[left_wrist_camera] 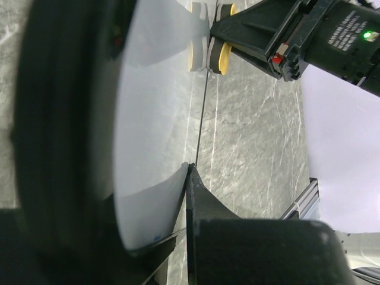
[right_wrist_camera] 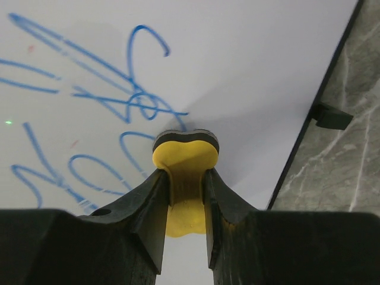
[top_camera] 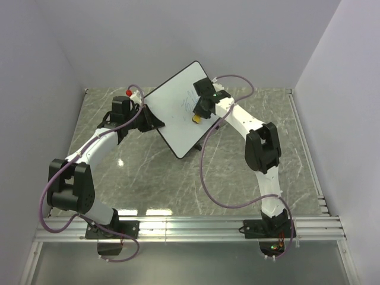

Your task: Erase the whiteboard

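The whiteboard stands tilted on the table, its white face carrying blue scribbles near the upper right. At the board's left edge my left gripper is shut on its thin rim; up close the board runs between the fingers of that gripper. My right gripper is shut on a small yellow eraser. In the right wrist view the eraser sits pinched in this gripper, with its dark pad pressed flat to the board just below the scribbles.
The grey marble table is boxed in by white walls at the back and both sides. An aluminium rail runs along the near edge. Purple cables loop off both arms. A black stand foot juts from the board's edge.
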`<act>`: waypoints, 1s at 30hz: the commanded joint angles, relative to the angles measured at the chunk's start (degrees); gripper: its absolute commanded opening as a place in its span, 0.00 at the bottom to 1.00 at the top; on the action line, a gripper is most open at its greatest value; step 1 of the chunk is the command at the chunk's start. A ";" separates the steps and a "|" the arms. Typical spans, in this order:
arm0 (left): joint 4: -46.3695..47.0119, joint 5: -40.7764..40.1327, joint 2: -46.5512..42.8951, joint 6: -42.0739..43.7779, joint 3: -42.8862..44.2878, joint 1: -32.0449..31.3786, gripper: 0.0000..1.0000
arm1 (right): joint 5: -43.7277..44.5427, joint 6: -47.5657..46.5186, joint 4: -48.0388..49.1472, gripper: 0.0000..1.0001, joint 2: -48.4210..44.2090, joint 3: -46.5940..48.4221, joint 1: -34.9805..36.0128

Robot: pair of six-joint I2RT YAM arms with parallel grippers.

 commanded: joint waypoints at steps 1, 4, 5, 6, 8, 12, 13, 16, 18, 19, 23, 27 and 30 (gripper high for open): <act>-5.56 3.14 0.36 5.39 1.61 -2.05 0.00 | -4.60 -0.01 -0.98 0.00 5.28 5.79 6.51; -5.65 3.23 0.88 5.57 1.78 -2.05 0.00 | -7.41 0.78 1.21 0.00 5.03 11.24 8.27; -5.65 3.23 0.88 5.74 1.96 -1.96 0.00 | -8.81 1.13 2.00 0.00 4.76 11.60 9.32; -5.74 3.41 1.06 5.83 1.96 -2.05 0.00 | -9.44 1.91 3.49 0.00 4.50 12.04 9.68; -5.65 3.32 1.15 5.83 2.13 -2.05 0.00 | -10.06 2.53 4.38 0.00 4.14 13.62 10.30; -5.65 3.50 1.41 5.66 2.31 -2.05 0.00 | -10.59 2.80 2.37 0.00 6.16 18.89 10.12; -5.83 3.58 1.41 5.74 2.31 -2.05 0.00 | -10.59 2.54 1.75 0.00 7.04 19.95 10.12; -6.44 3.59 1.59 6.18 2.92 -1.96 0.00 | -9.62 1.40 1.74 0.00 5.12 13.07 10.12; -6.62 3.67 1.76 6.36 3.54 -2.05 0.00 | -8.92 1.04 4.71 0.00 1.62 6.02 9.16; -6.79 3.67 1.94 6.45 3.72 -2.05 0.00 | -9.00 1.22 5.60 0.00 0.64 -0.80 8.46; -7.06 3.67 1.85 6.27 4.51 -2.05 0.00 | -7.87 0.96 6.84 0.00 -1.83 -10.96 5.47; -7.32 3.76 1.94 6.36 4.60 -2.05 0.00 | -6.63 0.60 7.19 0.00 -2.45 -14.58 4.59; -7.58 3.85 2.20 6.80 4.77 -1.96 0.00 | -7.07 0.43 6.23 0.00 -0.79 -11.26 4.67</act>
